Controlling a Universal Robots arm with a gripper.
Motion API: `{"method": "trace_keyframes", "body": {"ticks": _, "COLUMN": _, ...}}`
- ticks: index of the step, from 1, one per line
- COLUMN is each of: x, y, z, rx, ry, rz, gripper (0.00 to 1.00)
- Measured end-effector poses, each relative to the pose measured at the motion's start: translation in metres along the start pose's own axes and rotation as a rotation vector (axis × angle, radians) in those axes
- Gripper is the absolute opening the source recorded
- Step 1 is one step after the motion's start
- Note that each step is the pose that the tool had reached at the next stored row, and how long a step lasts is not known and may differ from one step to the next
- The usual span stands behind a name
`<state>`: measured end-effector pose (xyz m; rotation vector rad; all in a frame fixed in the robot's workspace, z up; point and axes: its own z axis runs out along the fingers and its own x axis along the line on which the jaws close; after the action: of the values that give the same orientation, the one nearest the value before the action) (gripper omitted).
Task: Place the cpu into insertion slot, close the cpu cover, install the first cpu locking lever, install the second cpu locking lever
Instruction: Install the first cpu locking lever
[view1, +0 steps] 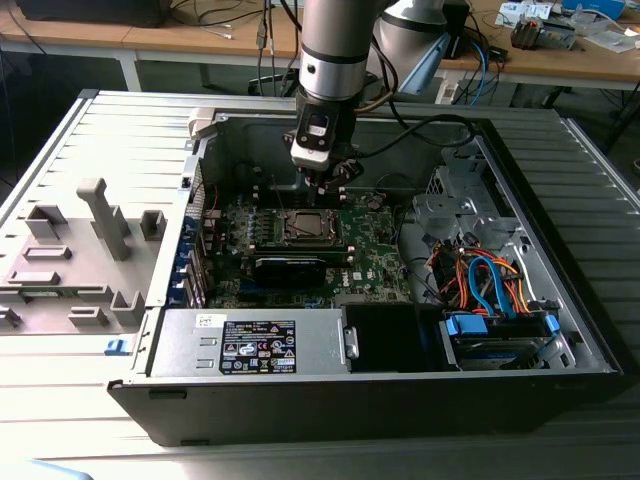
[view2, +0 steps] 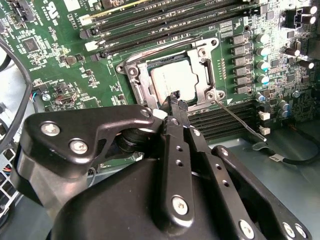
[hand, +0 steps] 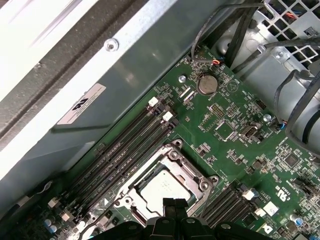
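The cpu (view2: 174, 81) (hand: 161, 187) lies flat in the insertion slot (view1: 303, 228), its silver-grey top facing up. The cpu cover (view2: 142, 86) (hand: 201, 183) lies down over it as a metal frame, and the chip shows through its window. A thin wire locking lever (view2: 237, 114) sticks out sideways from one corner of the socket, away from the frame. My gripper (view1: 325, 182) (view2: 177, 100) (hand: 173, 202) hangs just above the socket's edge. Its black fingertips are together and hold nothing.
The open computer case holds a long black card (view1: 290, 268) beside the socket, a power supply (view1: 250, 345) at the front and a drive bay with coloured cables (view1: 490, 290). Memory slots (view2: 165, 20) flank the socket. A grey fixture (view1: 80, 250) lies outside at the exterior view's left.
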<state>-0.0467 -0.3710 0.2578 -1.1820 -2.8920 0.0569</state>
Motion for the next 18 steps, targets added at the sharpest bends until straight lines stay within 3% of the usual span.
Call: {"method": "trace_keyframes", "body": {"ticks": 18, "x": 0.0000, "y": 0.0000, "z": 0.0000, "rx": 0.0001, "ry": -0.0016, "rz": -0.039, "gripper": 0.11}}
